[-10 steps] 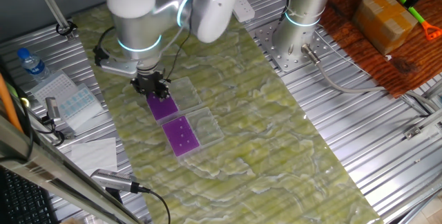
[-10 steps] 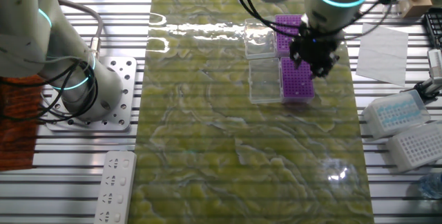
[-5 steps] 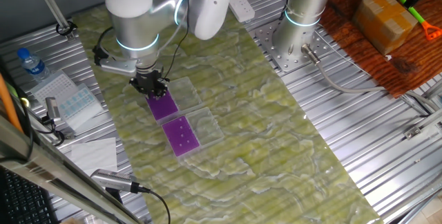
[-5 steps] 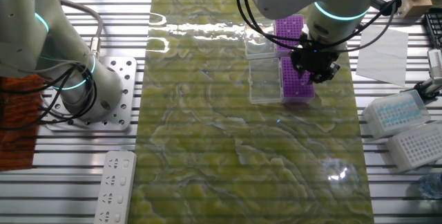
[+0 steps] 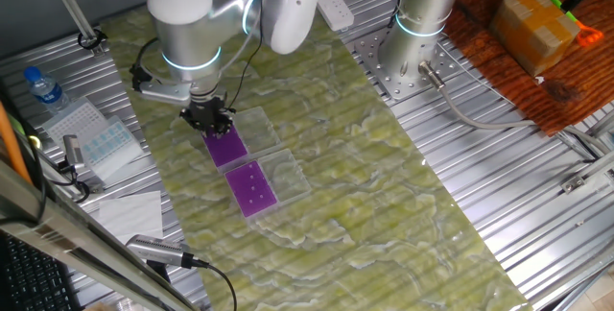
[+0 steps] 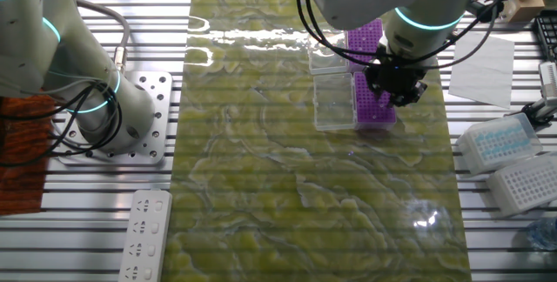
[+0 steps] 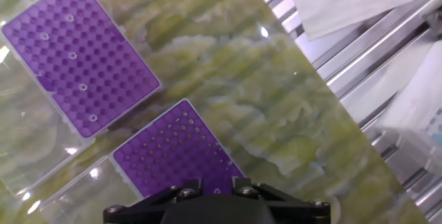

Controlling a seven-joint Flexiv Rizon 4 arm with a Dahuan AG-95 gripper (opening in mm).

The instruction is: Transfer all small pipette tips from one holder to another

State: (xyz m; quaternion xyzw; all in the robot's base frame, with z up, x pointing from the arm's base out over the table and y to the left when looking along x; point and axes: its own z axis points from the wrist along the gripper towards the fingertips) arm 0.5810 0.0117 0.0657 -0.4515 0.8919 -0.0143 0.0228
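No readable text, label, brand, number or sign shows on anything in these views.

In the hand view the gripper [image 7: 210, 207] body hides the near purple rack's [image 7: 176, 156] lower end; its two fingertips show, with a small gap between them.

- One fixed view: high, angled down over table, far off.
- Other fixed view: near top-down, opposite side.
- Hand view: close, looking down.
- All share two purple racks [image 5: 239, 167] [image 6: 372, 73] [image 7: 131, 110].
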